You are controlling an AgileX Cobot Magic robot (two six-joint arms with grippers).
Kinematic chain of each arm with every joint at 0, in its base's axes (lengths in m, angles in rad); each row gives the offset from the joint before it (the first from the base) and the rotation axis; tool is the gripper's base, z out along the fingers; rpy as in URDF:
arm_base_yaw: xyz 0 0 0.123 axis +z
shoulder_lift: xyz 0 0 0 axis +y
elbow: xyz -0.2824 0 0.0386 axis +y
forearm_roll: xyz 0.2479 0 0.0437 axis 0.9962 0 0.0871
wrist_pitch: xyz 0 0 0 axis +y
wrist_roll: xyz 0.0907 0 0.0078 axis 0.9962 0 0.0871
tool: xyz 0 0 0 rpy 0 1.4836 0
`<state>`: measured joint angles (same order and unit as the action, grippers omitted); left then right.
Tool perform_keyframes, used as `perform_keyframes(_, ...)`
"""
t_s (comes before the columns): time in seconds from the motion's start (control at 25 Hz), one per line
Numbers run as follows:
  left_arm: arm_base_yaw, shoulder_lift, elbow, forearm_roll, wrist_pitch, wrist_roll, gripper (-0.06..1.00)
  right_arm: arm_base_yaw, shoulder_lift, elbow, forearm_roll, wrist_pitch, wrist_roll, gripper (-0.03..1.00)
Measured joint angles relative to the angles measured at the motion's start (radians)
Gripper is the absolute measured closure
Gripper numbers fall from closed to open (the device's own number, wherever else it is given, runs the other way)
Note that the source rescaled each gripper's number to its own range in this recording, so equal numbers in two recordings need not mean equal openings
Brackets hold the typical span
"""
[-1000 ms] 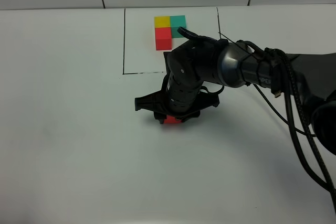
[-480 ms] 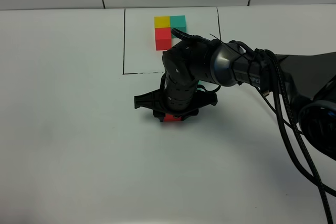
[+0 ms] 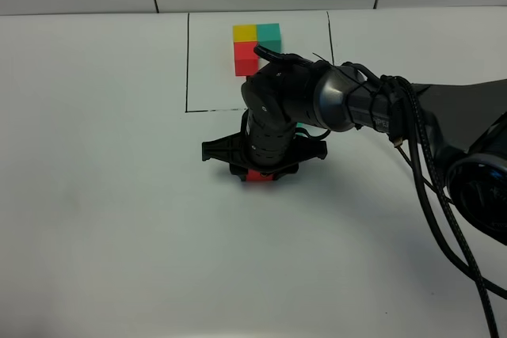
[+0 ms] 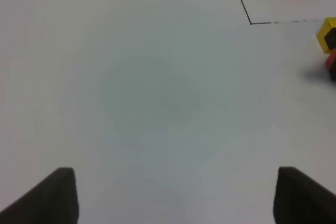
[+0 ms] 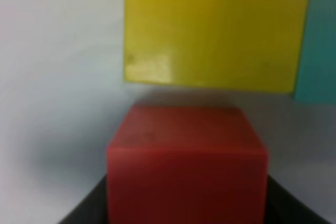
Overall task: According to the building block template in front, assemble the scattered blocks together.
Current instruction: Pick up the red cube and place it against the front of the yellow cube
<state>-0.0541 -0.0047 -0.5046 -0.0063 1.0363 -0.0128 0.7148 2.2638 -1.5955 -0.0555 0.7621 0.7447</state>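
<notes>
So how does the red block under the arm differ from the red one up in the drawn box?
The loose red block sits between the shut right gripper's jaws, mostly hidden under the arm; the template's red block stands untouched in full view. The loose one has a gap to its yellow neighbour; the template's is joined to its yellow. The loose one lies outside the black outline, the template's inside. Both are plain red cubes.

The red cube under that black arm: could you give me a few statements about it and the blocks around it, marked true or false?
1. The right gripper is shut on the red cube. True.
2. A yellow cube lies just beyond the red cube. True.
3. The red cube already touches the yellow cube. False: a gap shows between them.
4. The template is framed in red. False: by a thin black line.
5. The left gripper holds a block. False: open, empty.
</notes>
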Motion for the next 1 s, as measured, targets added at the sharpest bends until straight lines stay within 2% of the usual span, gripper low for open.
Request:
perform_keyframes(0.48, 0.000, 0.000, 0.000, 0.000, 0.000, 0.000, 0.16, 0.006, 0.003, 0.000, -0.102, -0.029, 0.066, 0.96)
perform_keyframes(1.0, 0.000, 0.000, 0.000, 0.000, 0.000, -0.001, 0.16, 0.006, 0.004, 0.000, -0.108, -0.028, 0.070, 0.96)
